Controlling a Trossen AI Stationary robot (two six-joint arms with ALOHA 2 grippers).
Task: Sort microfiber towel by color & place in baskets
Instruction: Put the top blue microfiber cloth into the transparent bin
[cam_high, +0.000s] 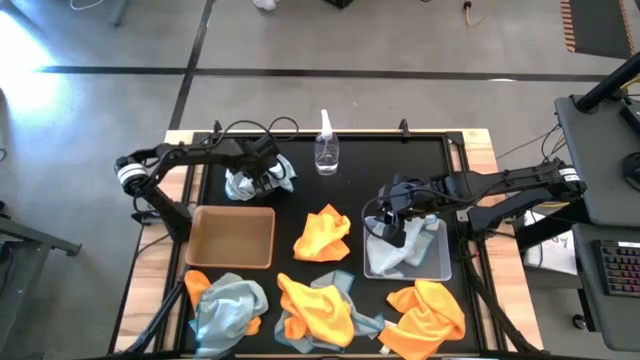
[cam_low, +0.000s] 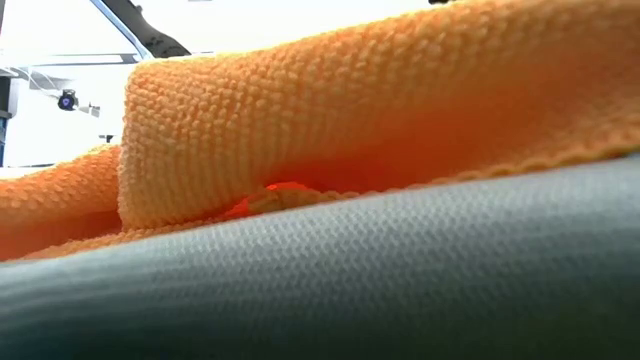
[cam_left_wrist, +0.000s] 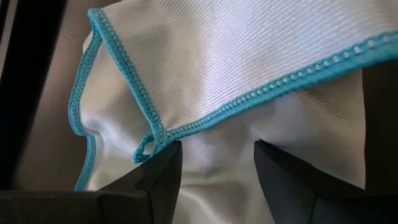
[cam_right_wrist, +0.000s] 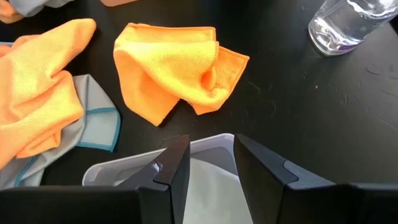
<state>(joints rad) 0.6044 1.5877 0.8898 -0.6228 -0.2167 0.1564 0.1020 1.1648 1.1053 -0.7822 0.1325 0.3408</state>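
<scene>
My left hand (cam_left_wrist: 217, 163) stands apart over a pale blue-grey towel (cam_left_wrist: 249, 56), just behind the tan basket (cam_high: 232, 236). My right hand (cam_right_wrist: 211, 158), fingers apart, hovers above the clear basket (cam_right_wrist: 124, 169). No writing is readable.

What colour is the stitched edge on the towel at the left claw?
Teal-blue, running around a pale blue-grey towel. The left wrist view shows it best.

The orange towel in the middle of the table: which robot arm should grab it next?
Probably the right. The right gripper hangs open over the clear basket, empty, with the orange towel just beside it. The left gripper is busy on a blue-grey towel.
</scene>
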